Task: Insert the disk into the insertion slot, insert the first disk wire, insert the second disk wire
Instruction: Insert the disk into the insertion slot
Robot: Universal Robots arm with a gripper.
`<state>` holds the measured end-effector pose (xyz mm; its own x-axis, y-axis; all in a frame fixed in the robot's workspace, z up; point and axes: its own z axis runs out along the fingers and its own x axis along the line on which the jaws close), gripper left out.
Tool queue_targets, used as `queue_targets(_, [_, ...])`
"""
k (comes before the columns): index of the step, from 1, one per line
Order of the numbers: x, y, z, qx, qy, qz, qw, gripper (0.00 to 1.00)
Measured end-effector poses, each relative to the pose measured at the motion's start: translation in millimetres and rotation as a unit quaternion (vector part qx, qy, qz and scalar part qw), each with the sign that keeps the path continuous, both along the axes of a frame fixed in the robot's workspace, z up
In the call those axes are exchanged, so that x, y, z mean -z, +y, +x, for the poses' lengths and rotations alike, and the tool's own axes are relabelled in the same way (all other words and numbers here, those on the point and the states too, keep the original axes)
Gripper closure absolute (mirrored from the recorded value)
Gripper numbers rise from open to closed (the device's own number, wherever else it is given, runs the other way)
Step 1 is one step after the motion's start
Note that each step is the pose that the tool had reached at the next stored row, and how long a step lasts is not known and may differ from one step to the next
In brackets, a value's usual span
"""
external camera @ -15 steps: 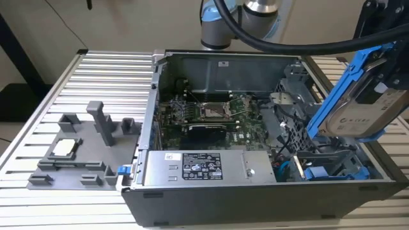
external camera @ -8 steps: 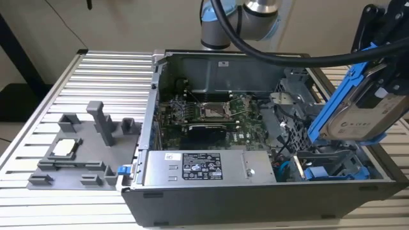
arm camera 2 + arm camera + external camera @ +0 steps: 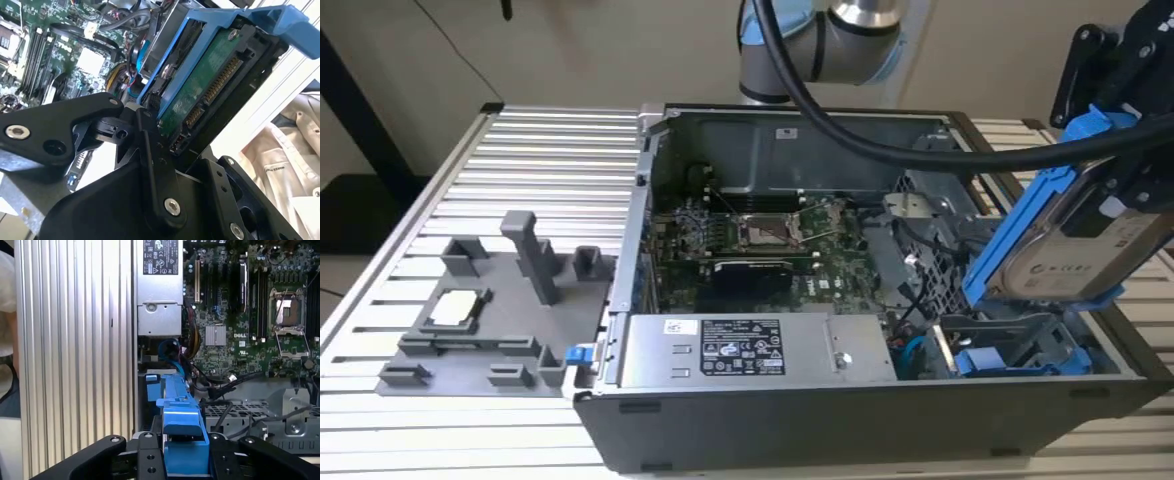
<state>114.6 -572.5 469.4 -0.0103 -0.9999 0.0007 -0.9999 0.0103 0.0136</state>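
Computer case (image 3: 854, 425), dark grey metal, lies open. Above the case's drive-cage corner, silver-grey labelled disk (image 3: 1074, 250) in its bright blue plastic carrier hangs tilted, outside the case. Black gripper (image 3: 185, 452) pinches the carrier's sides. Inside the case, narrow insertion slot (image 3: 1014, 330) of the perforated cage looks unfilled. Gold connector pins (image 3: 220, 80) are bare. All three steps appear to remain.

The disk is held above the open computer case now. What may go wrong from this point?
1. The disk hangs tilted in the gripper above the drive cage, so it may catch the cage's edge instead of sliding in.
2. Blue cables lie close beside the cage and might get snagged or pinched.
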Motion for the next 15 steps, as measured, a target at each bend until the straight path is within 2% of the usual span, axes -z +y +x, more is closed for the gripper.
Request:
queue_targets(5, [6.2, -0.3, 0.3, -0.006, 0.0000, 0.0001, 1.0000, 0.67])
queue_targets(15, [23.1, -0.7, 1.9, -0.006, 0.0000, 0.0001, 1.0000, 0.67])
